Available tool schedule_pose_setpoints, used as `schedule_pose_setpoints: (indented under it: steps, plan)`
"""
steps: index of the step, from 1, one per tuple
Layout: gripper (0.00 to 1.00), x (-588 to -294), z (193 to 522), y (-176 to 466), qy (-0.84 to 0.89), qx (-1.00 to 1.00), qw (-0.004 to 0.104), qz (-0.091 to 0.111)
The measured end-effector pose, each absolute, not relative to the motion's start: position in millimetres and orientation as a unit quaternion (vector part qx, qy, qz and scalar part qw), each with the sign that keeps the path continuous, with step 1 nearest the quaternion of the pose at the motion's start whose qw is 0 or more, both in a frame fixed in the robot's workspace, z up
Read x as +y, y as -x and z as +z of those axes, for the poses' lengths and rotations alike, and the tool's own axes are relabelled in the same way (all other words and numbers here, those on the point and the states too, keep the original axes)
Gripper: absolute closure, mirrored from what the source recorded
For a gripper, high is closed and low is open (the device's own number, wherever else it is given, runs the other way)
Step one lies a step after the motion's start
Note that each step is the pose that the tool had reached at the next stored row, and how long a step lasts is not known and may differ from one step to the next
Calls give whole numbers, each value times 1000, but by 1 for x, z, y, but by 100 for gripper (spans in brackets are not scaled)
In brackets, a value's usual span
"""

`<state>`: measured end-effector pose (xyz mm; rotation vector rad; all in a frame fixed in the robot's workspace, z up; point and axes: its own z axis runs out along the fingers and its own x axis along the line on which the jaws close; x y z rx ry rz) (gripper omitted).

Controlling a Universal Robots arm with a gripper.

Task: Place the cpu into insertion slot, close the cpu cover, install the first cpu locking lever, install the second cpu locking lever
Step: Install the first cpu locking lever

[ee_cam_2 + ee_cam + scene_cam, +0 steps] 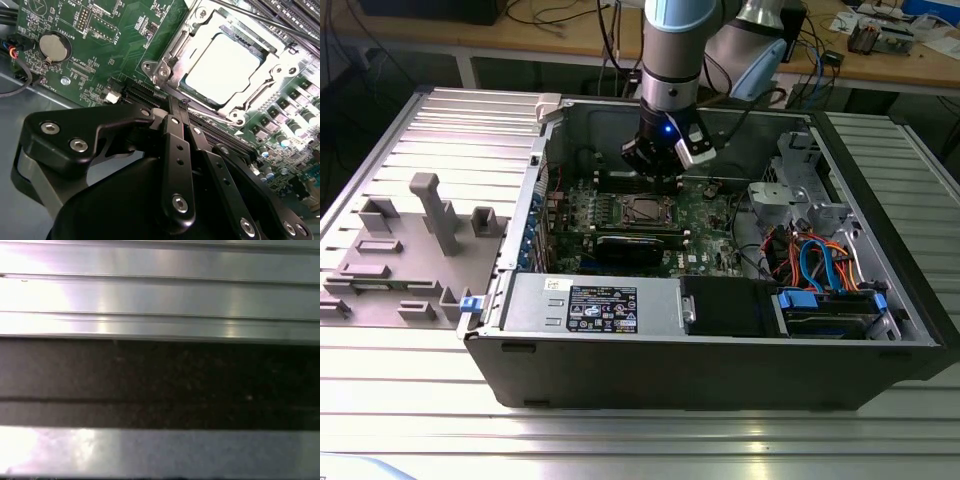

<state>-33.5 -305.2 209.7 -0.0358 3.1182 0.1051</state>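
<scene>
A big dark grey metal computer case is seen lying on its side, with its lid off, on a ribbed silver metal counter in the exterior view. Inside it a flat green circuit board is laid. The grey and silver robot arm is reached down into the case from above, and its black gripper is hung just over the board, close to the small square dark socket with a silver rim, on the side away from the camera.

In the second wrist view the small flat square chip with a pale silver top is seen lying flat inside the socket. The thin square silver metal frame with a window is laid down around the chip, so the chip's top is shown through the window. A thin metal lever rod is seen along one edge of the socket, just past the tip of the gripper.

The black fingers are brought tightly together, with no gap seen between them, and nothing is held by them. Their tips are pointed at the socket's edge, near the rod.

A round silver coin battery is seen on the board, well apart from the socket. Blue and orange cables are lying at the exterior view's right end of the case. A grey plastic tray with upright blocks is set on the counter at the exterior view's left.
</scene>
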Motion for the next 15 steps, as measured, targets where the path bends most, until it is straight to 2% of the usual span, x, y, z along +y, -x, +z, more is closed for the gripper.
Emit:
schedule_pose_setpoints:
  steps: [15]
  plan:
    - [89, -305, 205, 33, 10, 999, 11, 34]
